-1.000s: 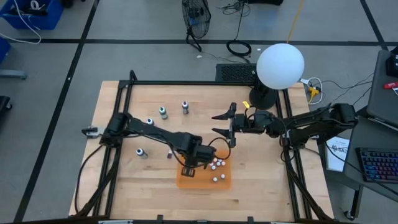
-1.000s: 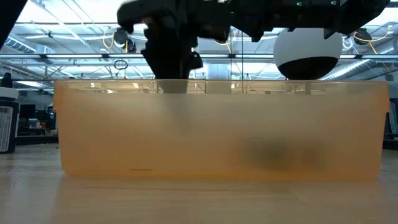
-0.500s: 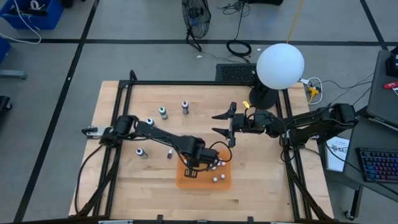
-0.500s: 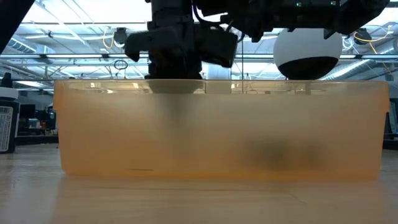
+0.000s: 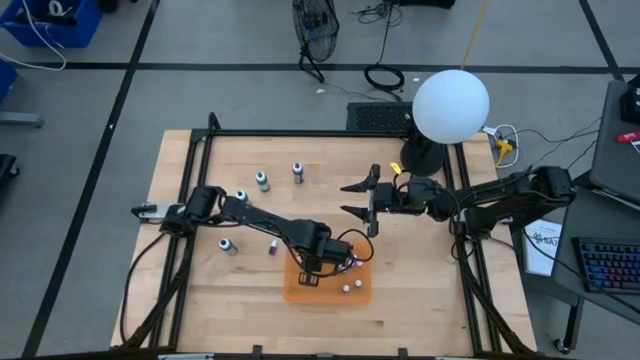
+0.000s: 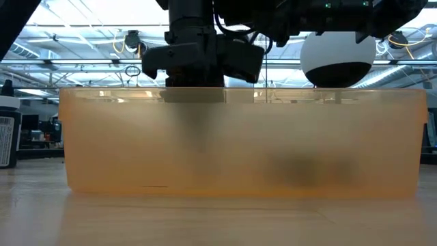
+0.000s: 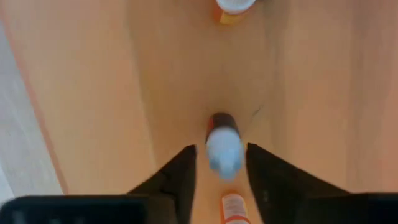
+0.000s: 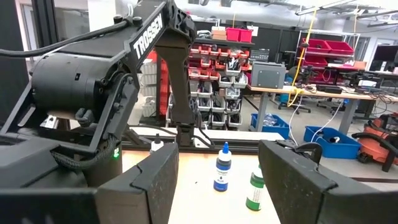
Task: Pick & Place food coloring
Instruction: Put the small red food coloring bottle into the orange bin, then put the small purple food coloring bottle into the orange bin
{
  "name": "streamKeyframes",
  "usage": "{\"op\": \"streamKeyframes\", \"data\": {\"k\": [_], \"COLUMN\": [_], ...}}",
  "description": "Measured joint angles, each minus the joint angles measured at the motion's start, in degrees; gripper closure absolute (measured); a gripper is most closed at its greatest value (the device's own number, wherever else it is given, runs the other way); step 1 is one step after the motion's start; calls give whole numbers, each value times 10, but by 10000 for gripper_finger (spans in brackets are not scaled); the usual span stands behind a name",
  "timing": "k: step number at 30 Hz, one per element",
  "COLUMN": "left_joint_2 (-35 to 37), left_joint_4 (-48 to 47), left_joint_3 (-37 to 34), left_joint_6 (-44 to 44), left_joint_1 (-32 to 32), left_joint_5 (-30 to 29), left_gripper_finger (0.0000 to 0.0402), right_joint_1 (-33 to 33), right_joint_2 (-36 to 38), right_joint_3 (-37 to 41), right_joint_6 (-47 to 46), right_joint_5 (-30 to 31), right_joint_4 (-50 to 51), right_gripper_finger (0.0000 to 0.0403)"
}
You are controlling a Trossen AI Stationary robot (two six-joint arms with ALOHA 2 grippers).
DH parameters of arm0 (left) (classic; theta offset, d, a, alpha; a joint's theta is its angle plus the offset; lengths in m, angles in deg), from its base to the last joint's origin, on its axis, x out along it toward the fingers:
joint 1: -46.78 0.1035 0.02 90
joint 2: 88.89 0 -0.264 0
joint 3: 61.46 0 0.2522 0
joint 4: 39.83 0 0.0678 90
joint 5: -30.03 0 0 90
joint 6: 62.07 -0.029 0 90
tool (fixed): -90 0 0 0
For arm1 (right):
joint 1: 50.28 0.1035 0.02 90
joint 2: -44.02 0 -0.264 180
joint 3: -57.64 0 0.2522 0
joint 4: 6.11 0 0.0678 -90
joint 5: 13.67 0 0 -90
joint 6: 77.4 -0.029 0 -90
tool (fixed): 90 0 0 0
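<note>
An orange tray (image 5: 296,294) sits near the table's near edge; its front wall (image 6: 239,143) fills the low view. My left gripper (image 5: 322,262) reaches down into the tray and is opening around a dark food coloring bottle (image 7: 221,124) with a pale cap. Other capped bottles (image 5: 346,288) lie in the tray, one orange-bodied (image 7: 232,206). Several bottles stand upright on the table: a teal one (image 5: 262,180), a purple one (image 5: 297,172) and two more (image 5: 228,245). My right gripper (image 5: 358,205) hovers open above the table's middle. My left gripper has the bottle's pale cap end (image 7: 224,152) loose between the two parted fingers (image 7: 186,171), coming from above and pointing down. The dark body sticks out past the fingertips over the tray floor (image 7: 155,93). Whether its base touches the floor, I cannot tell.
A white globe lamp (image 5: 450,108) on a dark base stands at the table's far right corner. A black frame (image 5: 300,133) runs along the table's edges. The right wrist view shows a blue bottle (image 8: 222,168) and a green one (image 8: 254,186) beyond the left arm (image 8: 81,87).
My left gripper has moved a little down at the tray. The right arm has kept still.
</note>
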Motion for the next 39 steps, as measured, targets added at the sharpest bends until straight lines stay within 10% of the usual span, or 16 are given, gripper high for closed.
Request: {"op": "streamKeyframes", "data": {"k": [12, 26, 39], "left_joint_2": [92, 164, 254], "left_joint_4": [-75, -295, -67], "left_joint_3": [0, -38, -275], "left_joint_6": [128, 596, 712], "left_joint_1": [-1, -48, -55], "left_joint_5": [-6, -136, -92], "left_gripper_finger": [167, 255, 276], "right_joint_1": [0, 0, 0], "right_joint_2": [0, 0, 0], "right_joint_3": [0, 0, 0], "right_joint_6": [4, 4, 4], "right_joint_5": [0, 0, -3], "right_joint_4": [7, 32, 50], "right_gripper_finger": [195, 195, 195]}}
